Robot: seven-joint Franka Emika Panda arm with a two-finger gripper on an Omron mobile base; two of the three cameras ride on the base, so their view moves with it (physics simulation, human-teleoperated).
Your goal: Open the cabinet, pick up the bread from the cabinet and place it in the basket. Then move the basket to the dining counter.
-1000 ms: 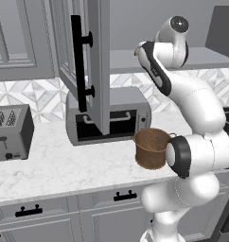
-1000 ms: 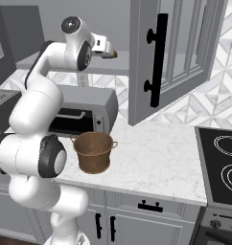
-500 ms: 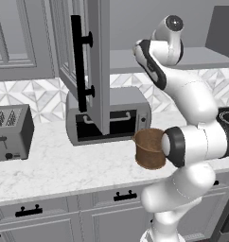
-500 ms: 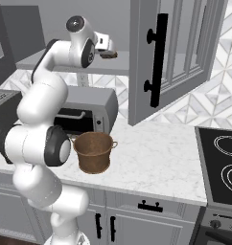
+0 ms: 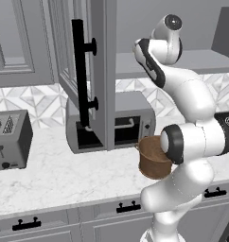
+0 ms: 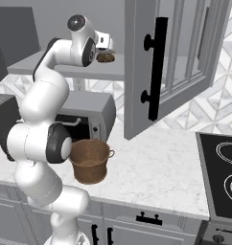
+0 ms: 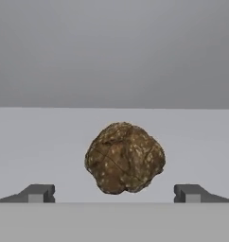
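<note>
My arm reaches into the open cabinet [image 6: 178, 62], its door swung wide with the black bar handle [image 6: 156, 74] facing out, so the first step of the job looks done. The bread [image 7: 124, 158] sits on the grey inner shelf [image 6: 65, 72], centred between my gripper's [image 7: 114, 194] two finger tips, which stand spread to either side of it and apart from it; the pincer is released and holds nothing. From the right base view the bread [image 6: 105, 57] shows just off the end of the hand, up at shelf height. The grasp itself is not yet made. Below, the basket [image 6: 89, 160] waits upright on the white marble counter [image 6: 156, 177], near its front edge and just in front of the toaster oven [image 5: 126, 125], with nothing visible inside it from here. A toaster [image 5: 10, 139] stands well to the left. By my reckoning, closing on the bread, dropping it into the basket and carrying the basket to the dining counter all remain.
</note>
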